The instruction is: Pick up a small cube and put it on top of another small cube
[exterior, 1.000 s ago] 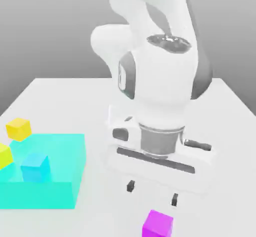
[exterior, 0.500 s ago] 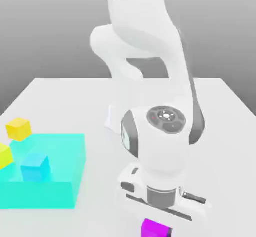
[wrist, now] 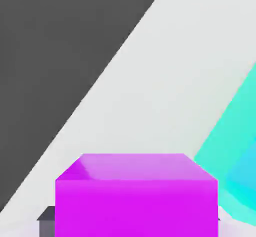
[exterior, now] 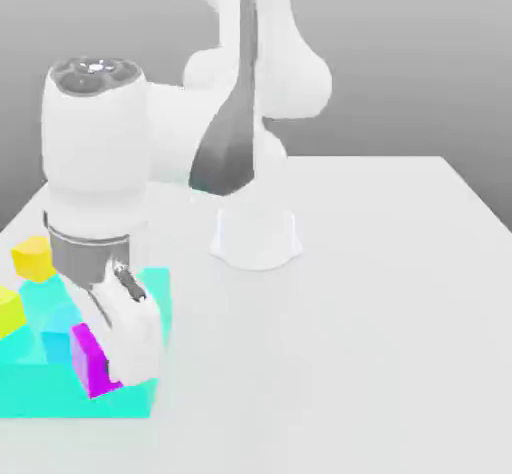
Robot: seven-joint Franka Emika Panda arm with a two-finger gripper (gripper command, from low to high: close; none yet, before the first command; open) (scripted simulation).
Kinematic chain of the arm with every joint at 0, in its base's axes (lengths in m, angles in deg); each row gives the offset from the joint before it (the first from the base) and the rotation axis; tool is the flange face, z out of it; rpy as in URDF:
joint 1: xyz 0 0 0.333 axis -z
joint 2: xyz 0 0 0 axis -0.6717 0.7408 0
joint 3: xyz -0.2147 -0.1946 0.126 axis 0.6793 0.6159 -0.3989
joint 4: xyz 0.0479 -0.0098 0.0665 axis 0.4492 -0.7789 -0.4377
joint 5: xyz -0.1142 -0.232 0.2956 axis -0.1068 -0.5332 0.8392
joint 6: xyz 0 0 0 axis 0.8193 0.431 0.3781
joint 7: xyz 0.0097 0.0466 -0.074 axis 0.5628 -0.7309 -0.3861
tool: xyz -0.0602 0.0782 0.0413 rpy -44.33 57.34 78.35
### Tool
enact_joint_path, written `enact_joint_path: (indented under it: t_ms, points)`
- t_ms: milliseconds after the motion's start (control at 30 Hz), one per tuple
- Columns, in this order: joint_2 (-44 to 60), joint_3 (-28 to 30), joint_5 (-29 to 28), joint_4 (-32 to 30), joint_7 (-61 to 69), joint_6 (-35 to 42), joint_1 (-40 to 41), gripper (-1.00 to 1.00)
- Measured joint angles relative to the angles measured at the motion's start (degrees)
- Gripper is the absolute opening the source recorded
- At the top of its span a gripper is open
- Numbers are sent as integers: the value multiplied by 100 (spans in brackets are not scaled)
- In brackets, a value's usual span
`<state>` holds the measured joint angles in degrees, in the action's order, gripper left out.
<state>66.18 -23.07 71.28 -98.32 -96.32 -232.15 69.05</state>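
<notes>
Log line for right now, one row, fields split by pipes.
magenta cube: gripped between fingers | position: in front of turquoise block, near blue cube | stacking: not yet done

The magenta cube (exterior: 92, 360) has moved leftward in the exterior view, gripped by the tool (exterior: 112, 365).

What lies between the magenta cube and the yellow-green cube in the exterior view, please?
The blue cube lies between them in the exterior view.
</notes>
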Motion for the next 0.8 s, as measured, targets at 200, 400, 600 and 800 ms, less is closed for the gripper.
enact_joint_path:
  t_ms: [200, 400, 600, 800]
  points:
    - [-1468, 717, 245, -801, -1060, 735, 1197, -100]
    - [-1239, 1065, 541, -1413, -1272, -37, 1478, -100]
    - [-1106, 1083, 572, -1464, -1250, -218, 1471, 100]
    - [-1734, 993, 446, -1249, -1361, 629, 1537, 100]
